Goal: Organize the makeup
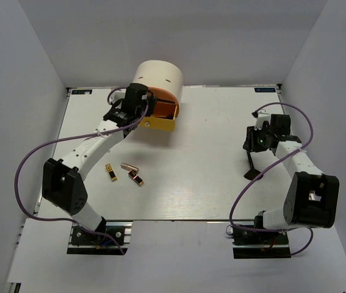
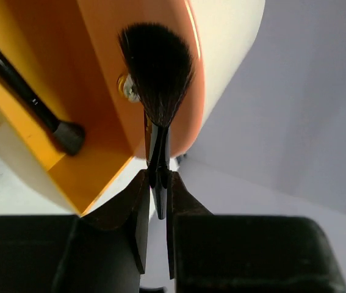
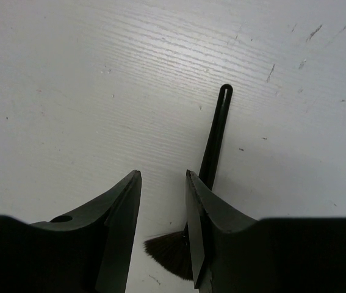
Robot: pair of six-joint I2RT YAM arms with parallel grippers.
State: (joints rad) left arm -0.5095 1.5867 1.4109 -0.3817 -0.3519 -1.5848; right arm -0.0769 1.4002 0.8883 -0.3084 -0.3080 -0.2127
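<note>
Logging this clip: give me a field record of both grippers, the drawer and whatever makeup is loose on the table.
left gripper: shut on fan brush, bristles at the open drawer
drawer contents: one black-handled brush lying inside
right gripper: open, holding nothing, low over the table
table brush: flat beside the right gripper, not between its jaws
small cosmetics: three, loose, left half of table

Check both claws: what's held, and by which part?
Left claw pinches a fan brush by its handle, bristles toward the orange drawer. Right claw open, holding nothing; a second brush lies beneath it.
</note>
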